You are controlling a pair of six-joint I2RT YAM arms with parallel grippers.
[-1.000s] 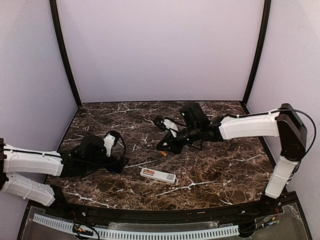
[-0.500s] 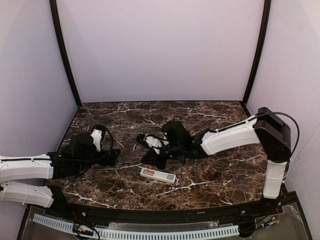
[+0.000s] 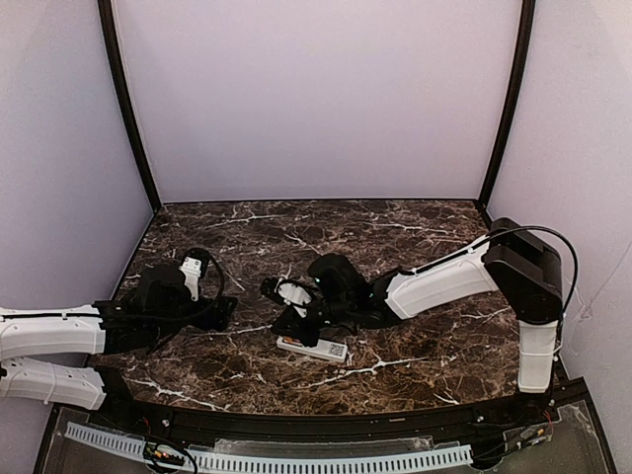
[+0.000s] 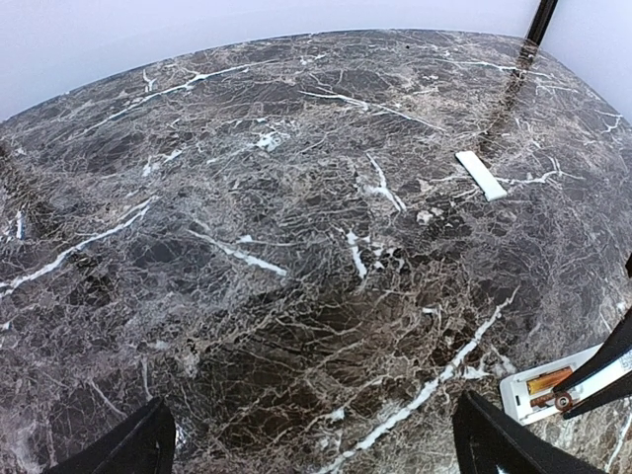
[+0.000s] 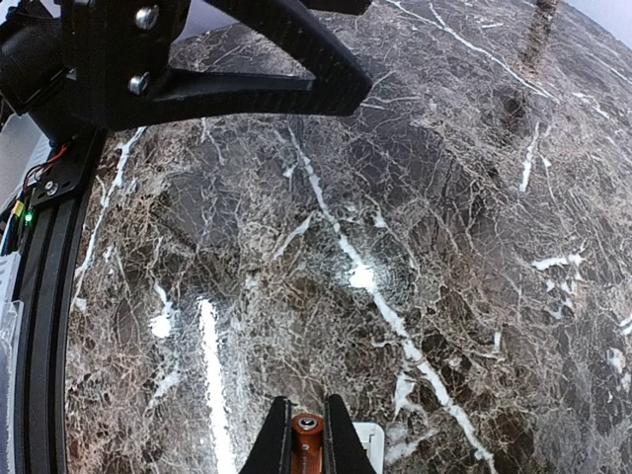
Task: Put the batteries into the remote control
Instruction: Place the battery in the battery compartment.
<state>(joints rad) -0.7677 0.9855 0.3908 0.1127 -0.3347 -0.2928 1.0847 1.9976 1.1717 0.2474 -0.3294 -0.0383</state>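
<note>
The white remote control [image 3: 316, 348] lies flat near the table's front middle. In the left wrist view its open end [image 4: 521, 395] shows an orange battery [image 4: 546, 379] lying in the slot. My right gripper [image 3: 296, 322] hovers just over the remote's left end, shut on a second orange battery [image 5: 307, 446] held between its fingers [image 5: 278, 446], with a white corner of the remote [image 5: 369, 440] right beside it. My left gripper [image 3: 223, 312] is open and empty, low over bare marble left of the remote [image 4: 316, 449].
A thin white flat strip [image 4: 481, 175] lies on the marble toward the back. The left arm [image 5: 197, 69] sits to the left of the right gripper. Purple walls enclose the table [image 3: 415, 346]; a black rail runs along the near edge [image 3: 296, 427].
My right arm has swung from mid-table toward the near left and come down over the remote's left end. My left gripper pulled back slightly left, then stayed still.
</note>
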